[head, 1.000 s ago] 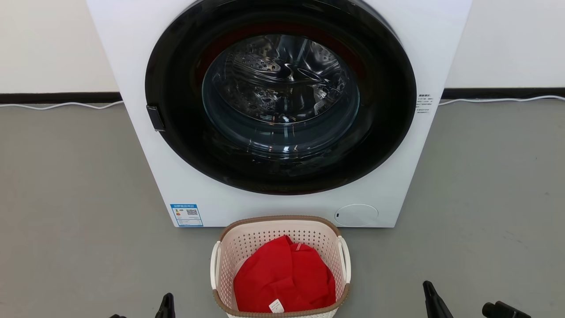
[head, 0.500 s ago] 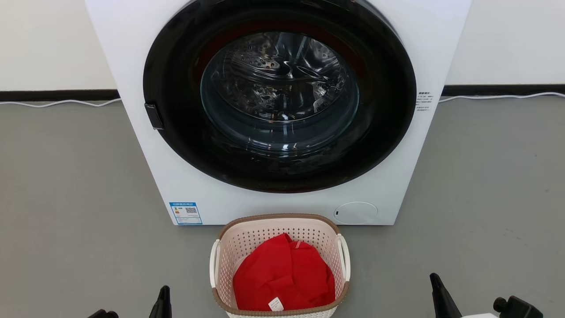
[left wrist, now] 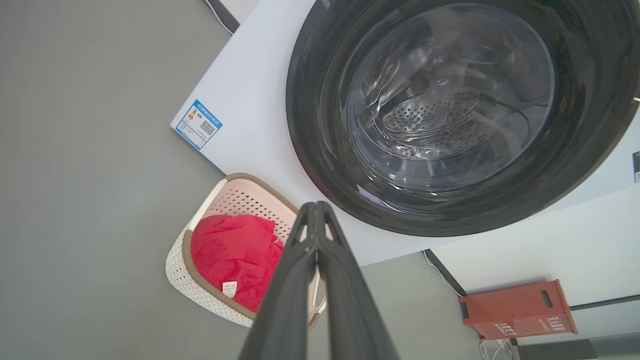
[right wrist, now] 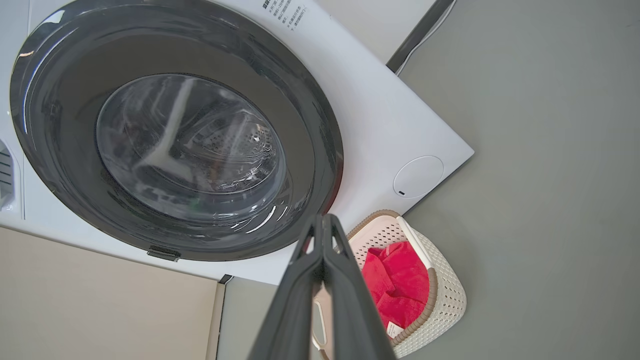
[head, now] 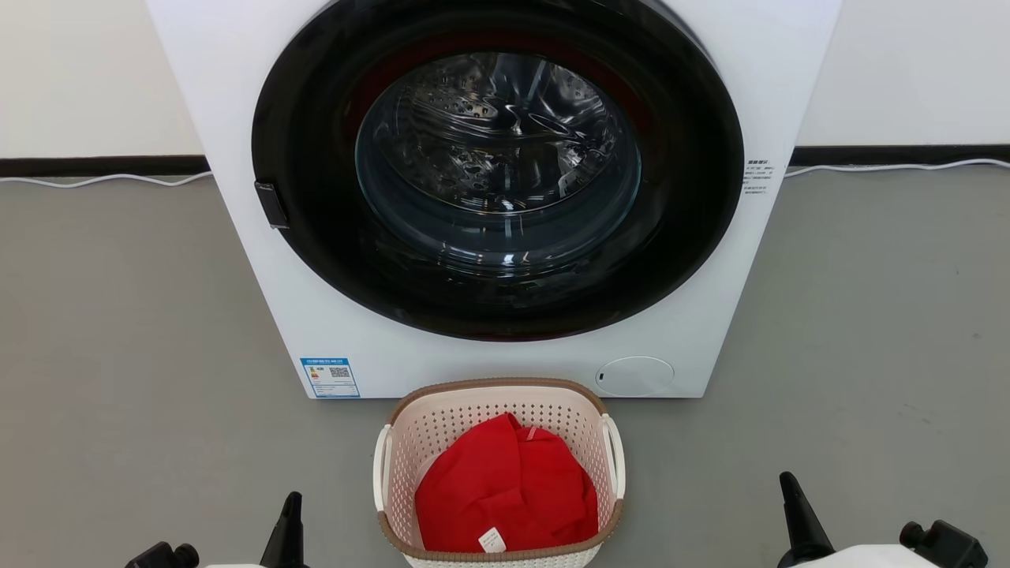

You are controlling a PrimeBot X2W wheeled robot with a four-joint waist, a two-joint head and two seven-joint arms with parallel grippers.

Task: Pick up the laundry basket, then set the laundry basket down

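1. Laundry basket (head: 473, 418): upright on grey floor (head: 118, 355), centre near, just in front of washing machine (head: 473, 363); white handles at left and right sides; not held.
2. Red cloth (head: 505, 489): bundled inside basket, white tag on near edge.
3. Left gripper (left wrist: 316, 206): jaws closed, tips meeting, holding nothing; near left, apart from basket.
4. Right gripper (right wrist: 324, 217): jaws closed, tips meeting, holding nothing; near right, well apart from basket.
5. Round glass door (head: 497, 158): closed, steel drum visible behind.
6. Blue label (head: 330, 377): lower left of machine front.
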